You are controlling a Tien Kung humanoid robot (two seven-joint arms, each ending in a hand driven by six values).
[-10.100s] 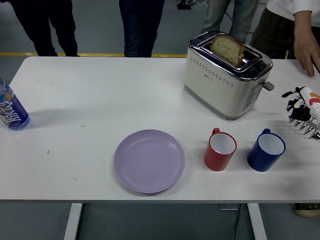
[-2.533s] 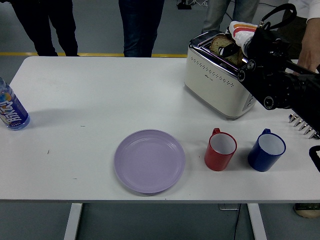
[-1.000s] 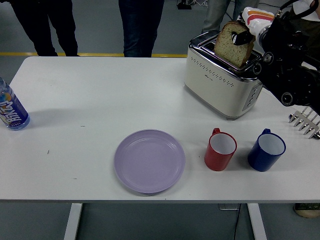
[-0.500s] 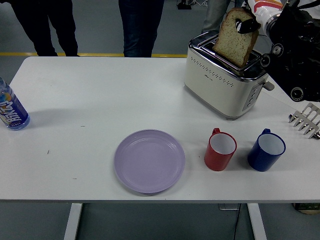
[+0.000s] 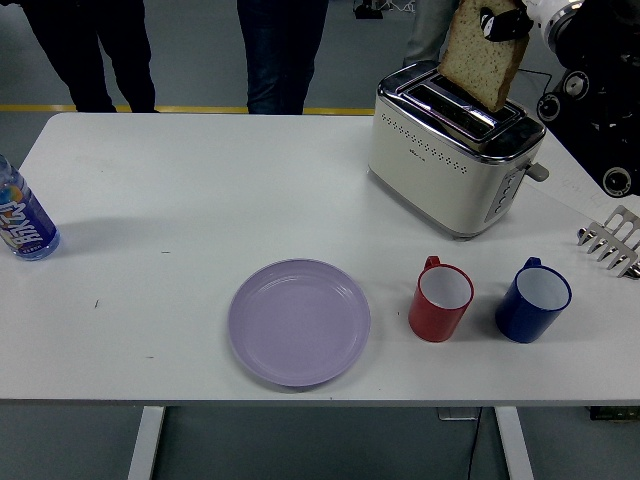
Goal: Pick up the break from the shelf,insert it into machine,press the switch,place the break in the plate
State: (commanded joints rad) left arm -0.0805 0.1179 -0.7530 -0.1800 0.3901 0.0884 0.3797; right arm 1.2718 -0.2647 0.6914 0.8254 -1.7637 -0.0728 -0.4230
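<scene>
A slice of brown bread (image 5: 478, 58) hangs just above the slots of the cream and chrome toaster (image 5: 450, 160) at the back right of the table. My right hand (image 5: 505, 20) is shut on the slice's upper edge, black fingertips pinching it near the picture's top. The black right arm (image 5: 600, 90) comes in from the upper right. The bread's lower corner is clear of the toaster's slot. An empty lilac plate (image 5: 299, 321) lies near the table's front edge, left of the cups. My left arm is out of view.
A red mug (image 5: 440, 299) and a blue mug (image 5: 532, 300) stand in front of the toaster. A metal rack (image 5: 612, 240) sits at the right edge. A water bottle (image 5: 20, 220) stands at the far left. Several people stand behind the table.
My right hand reached over the toaster, closed on the bread and has been lifting it straight up; the slice is now out of the slot and higher than half a second ago.
</scene>
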